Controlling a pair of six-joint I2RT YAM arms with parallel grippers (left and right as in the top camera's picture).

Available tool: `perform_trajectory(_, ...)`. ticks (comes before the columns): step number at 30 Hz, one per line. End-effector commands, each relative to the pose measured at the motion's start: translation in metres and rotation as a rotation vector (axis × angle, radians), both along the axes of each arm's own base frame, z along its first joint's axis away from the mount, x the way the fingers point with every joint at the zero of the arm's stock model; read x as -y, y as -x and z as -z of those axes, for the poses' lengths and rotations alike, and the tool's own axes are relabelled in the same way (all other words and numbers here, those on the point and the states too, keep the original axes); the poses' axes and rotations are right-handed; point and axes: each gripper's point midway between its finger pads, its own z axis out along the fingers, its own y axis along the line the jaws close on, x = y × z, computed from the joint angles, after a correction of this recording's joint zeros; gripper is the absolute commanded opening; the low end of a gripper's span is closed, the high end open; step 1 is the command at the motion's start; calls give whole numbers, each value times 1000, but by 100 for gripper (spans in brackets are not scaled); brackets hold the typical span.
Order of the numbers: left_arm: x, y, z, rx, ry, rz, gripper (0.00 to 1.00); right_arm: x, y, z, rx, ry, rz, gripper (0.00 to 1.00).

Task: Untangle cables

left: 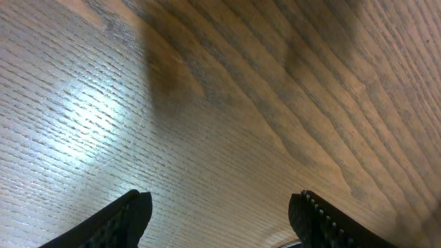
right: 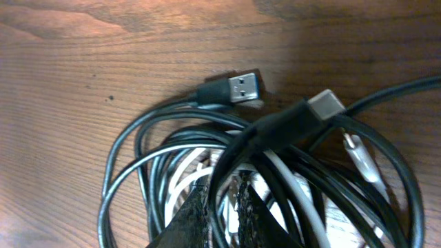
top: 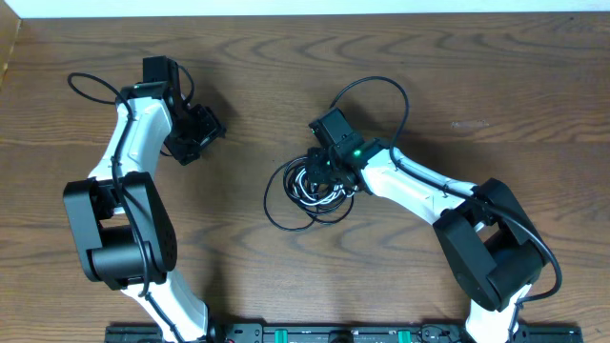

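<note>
The cables [top: 303, 191] lie in a tangled coil at the table's middle: several thin black cords [right: 124, 172] looped around a white one [right: 185, 173]. A USB plug [right: 238, 88] and a smaller grey-tipped plug [right: 327, 105] stick out at the far side of the heap. My right gripper [right: 222, 200] is down in the coil, its jaws nearly together with a black strand running between them. It sits on the coil's right part in the overhead view [top: 322, 176]. My left gripper [left: 220, 210] stands open over bare wood, far left of the coil [top: 202, 140].
The arm's own thick black cable arcs above the right wrist [top: 381, 90]. Another one loops by the left arm [top: 91, 86]. The table's far edge [top: 305, 16] runs along the top.
</note>
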Motion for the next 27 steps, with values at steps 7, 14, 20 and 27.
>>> perform_trajectory(7, 0, 3, 5, -18, -1, 2, 69, -3, 3, 5, -1, 20, 3, 15)
perform_trajectory(14, 0, 2, 5, -17, -1, 2, 69, -12, 15, 7, -15, 25, -30, 13)
perform_trajectory(20, 0, 2, 5, -17, -1, 2, 69, 2, 18, 14, -27, 94, -8, 9)
perform_trajectory(27, 0, 2, 5, -17, -1, 2, 69, 8, 16, 16, -18, 125, 6, 9)
